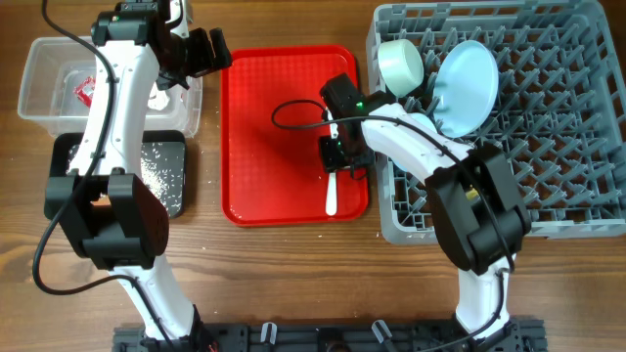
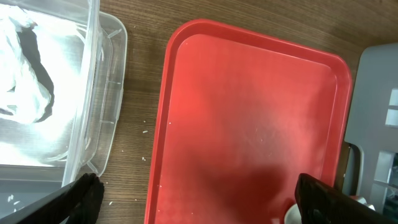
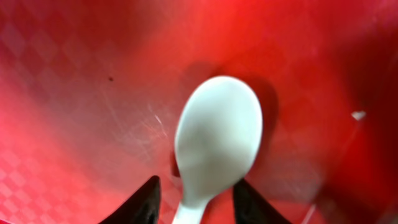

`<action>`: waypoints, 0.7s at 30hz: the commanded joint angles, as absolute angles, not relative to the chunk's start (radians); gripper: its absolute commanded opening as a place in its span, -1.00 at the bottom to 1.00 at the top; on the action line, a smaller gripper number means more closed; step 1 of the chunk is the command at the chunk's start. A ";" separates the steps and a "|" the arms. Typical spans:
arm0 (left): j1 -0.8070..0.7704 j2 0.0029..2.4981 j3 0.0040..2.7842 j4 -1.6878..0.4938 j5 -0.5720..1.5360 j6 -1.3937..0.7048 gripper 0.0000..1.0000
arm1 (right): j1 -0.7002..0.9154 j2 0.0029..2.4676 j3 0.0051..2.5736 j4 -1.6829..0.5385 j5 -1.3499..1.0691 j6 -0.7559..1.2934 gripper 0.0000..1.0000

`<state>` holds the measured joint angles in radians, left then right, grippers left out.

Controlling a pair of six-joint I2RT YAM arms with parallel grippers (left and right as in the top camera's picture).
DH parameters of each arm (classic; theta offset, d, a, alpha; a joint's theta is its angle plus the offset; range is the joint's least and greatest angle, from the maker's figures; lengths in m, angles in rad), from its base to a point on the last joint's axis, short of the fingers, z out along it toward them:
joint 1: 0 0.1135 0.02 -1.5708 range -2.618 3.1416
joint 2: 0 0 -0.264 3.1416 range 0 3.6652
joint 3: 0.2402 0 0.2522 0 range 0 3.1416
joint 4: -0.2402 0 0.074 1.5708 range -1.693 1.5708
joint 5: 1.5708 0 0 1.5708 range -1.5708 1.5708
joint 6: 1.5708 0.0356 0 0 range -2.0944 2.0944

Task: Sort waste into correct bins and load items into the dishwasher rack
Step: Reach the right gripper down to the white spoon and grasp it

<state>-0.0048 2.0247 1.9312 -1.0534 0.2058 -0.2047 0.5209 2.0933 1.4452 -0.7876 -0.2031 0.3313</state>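
Observation:
The white plastic spoon lies on the flat red tray, near its right edge. My right gripper is down over it. In the right wrist view its fingers are open on either side of the spoon's neck, with the spoon bowl just ahead. My left gripper hangs open and empty between the clear tub and the red tray. Its fingers are spread wide. The tub holds the red wrapper and white tissue. A pale blue bowl and plate stand in the grey rack.
The black tray sits in front of the tub with white rice grains on it. A few grains lie on the wood beside the tub. A white crumb lies on the red tray near the spoon.

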 commanded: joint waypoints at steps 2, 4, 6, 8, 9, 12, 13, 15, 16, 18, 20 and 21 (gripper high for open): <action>-0.002 1.993 1.951 -1.051 0.196 -0.218 1.00 | 0.524 2.138 1.364 -0.758 -0.205 0.314 -0.41; -0.002 1.994 1.951 -1.051 0.196 -0.218 1.00 | 0.524 2.138 1.364 -0.761 -0.200 0.314 -0.52; -0.002 1.993 1.951 -1.051 0.196 -0.218 1.00 | 0.524 2.138 1.364 -0.761 -0.199 0.314 -0.65; -0.002 1.994 1.951 -1.051 0.196 -0.218 1.00 | 0.524 2.138 1.364 -0.764 -0.200 0.315 -0.76; -0.002 1.993 1.951 -1.051 0.196 -0.218 1.00 | 0.524 2.138 1.364 -0.768 -0.200 0.315 -0.81; -0.002 1.993 1.950 -1.051 0.196 -0.218 1.00 | 0.524 2.138 1.364 -0.793 -0.200 0.313 -0.91; -0.002 1.993 1.951 -1.051 0.196 -0.218 1.00 | 0.524 2.136 1.364 -0.799 -0.200 0.312 -0.91; -0.002 1.993 1.951 -1.051 0.196 -0.218 1.00 | 0.524 2.135 1.376 -0.823 -0.205 0.310 -0.91; -0.002 1.993 1.951 -1.051 0.196 -0.218 1.00 | 0.523 2.133 1.392 -0.841 -0.204 0.310 -0.91; -0.002 1.994 1.951 -1.051 0.196 -0.218 1.00 | 0.523 2.117 1.425 -0.871 -0.204 0.308 -0.91; -0.002 1.993 1.951 -1.051 0.196 -0.218 1.00 | 0.523 2.085 1.461 -0.899 -0.204 0.289 -0.91; -0.002 1.994 1.951 -1.051 0.196 -0.218 1.00 | 0.523 2.067 1.477 -0.911 -0.203 0.285 -0.92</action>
<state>-0.0044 2.0247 1.9312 -1.0534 0.2058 -0.2050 0.5205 2.0792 1.4548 -0.8696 -0.2432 0.3126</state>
